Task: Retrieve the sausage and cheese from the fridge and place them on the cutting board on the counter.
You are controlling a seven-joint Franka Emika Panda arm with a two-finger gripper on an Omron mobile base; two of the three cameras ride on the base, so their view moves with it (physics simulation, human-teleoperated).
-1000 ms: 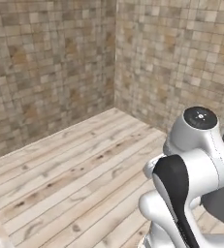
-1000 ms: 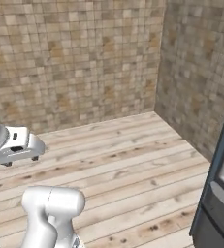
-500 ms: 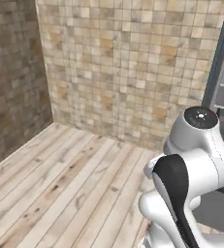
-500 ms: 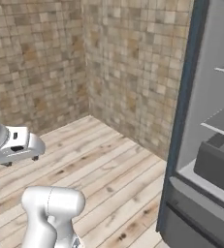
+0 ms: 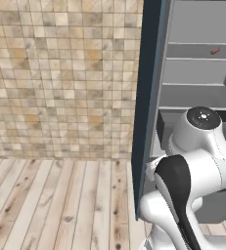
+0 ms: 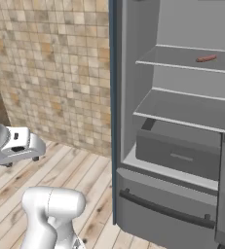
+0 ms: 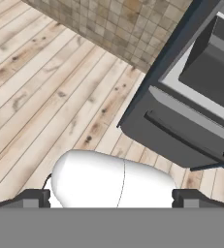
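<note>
Well above and beyond my empty, wide-open hand (image 7: 111,198), the sausage (image 6: 206,59) lies on the fridge (image 6: 182,146) shelf; probably light, roundish, best pinched mid-length.

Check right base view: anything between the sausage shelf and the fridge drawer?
One bare grey shelf lies between the sausage and the drawer in the right base view.

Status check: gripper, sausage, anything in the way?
Gripper open, empty, above floor. Sausage on upper shelf of open fridge. Nothing between them.
</note>
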